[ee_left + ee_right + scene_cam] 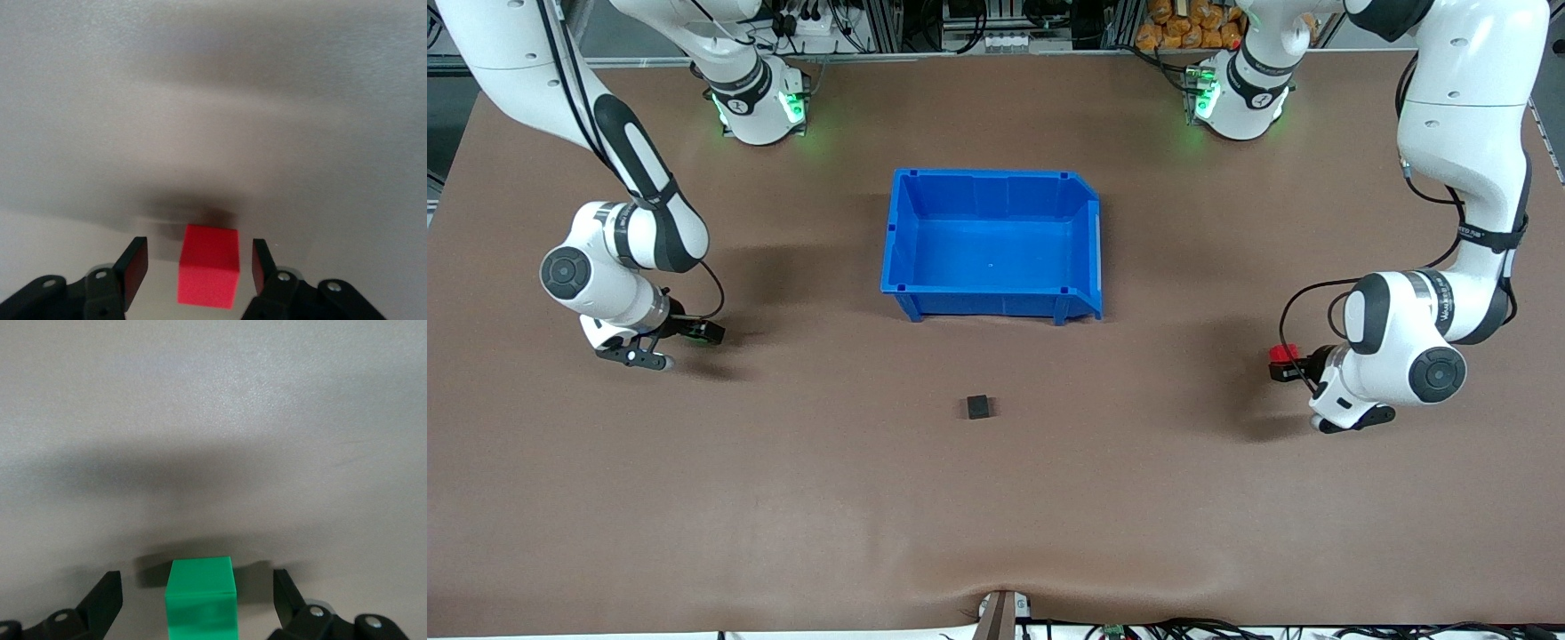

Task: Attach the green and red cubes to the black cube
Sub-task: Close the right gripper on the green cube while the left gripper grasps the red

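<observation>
Both arms low at their own ends of the bench, each straddling a cube. My left gripper is spread, fingers either side of the red cube with gaps on both sides, so no pinch yet; cube looks to sit on the bench at the left arm's end. In the front view it shows as a red spot at the gripper tip.

Right gripper also spread, wider, around the green cube, which sits on the bench at the right arm's end; it's hidden by the gripper in the front view.

Black cube lies alone mid-bench, nearer the front camera than the blue bin, well apart from both arms. I'd judge it's left central so both cubes can be brought in from either end. Next call: close both, then carry inward.
</observation>
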Robot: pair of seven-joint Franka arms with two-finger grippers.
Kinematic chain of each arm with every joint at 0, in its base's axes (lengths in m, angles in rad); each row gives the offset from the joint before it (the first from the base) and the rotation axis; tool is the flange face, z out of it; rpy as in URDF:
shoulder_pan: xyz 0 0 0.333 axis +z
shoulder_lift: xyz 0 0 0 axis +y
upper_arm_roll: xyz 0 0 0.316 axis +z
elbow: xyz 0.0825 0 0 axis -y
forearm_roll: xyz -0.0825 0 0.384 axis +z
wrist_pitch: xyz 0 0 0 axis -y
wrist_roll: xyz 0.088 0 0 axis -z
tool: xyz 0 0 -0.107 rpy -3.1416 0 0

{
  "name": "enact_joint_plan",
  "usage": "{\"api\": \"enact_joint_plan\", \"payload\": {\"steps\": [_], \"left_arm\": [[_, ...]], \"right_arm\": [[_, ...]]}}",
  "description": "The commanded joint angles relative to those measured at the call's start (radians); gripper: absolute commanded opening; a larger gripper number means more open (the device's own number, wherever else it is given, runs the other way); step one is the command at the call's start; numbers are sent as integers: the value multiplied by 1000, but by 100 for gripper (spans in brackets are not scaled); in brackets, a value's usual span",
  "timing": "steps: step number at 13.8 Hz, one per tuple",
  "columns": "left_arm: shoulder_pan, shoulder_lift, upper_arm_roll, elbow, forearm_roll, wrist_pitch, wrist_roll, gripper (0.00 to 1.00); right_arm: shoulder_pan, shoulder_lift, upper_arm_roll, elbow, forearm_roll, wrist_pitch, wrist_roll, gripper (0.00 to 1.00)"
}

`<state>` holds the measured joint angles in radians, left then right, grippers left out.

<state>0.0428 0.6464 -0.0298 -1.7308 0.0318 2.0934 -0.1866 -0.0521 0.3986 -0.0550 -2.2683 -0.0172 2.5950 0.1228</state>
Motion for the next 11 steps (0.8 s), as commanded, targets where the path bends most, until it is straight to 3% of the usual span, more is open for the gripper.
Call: {"api": "enact_joint_plan", "payload": {"steps": [1,2,3,4,6,11], "left_arm": [[2,1,-4,-3,7,11,9,70],[0,1,-5,-3,5,11,9,69],[-1,2,-5,-3,0,11,9,69],[-4,2,-5,-4,-1,11,7,69],[-8,4,-5,-4,-3,10,7,62],[-9,6,-7,-4,-4,10,7,9]], "right_arm": [[0,2,0,-4,-4,11,6,72],[-2,2,0,-5,-4,10,8,35],[-2,2,0,-5,-4,2,8,10],[0,2,0,-5,-4,1,8,0],[1,0,0,-4,-4,-1,6,0],[5,-9,1,-2,-4,-6,-46,0]]}}
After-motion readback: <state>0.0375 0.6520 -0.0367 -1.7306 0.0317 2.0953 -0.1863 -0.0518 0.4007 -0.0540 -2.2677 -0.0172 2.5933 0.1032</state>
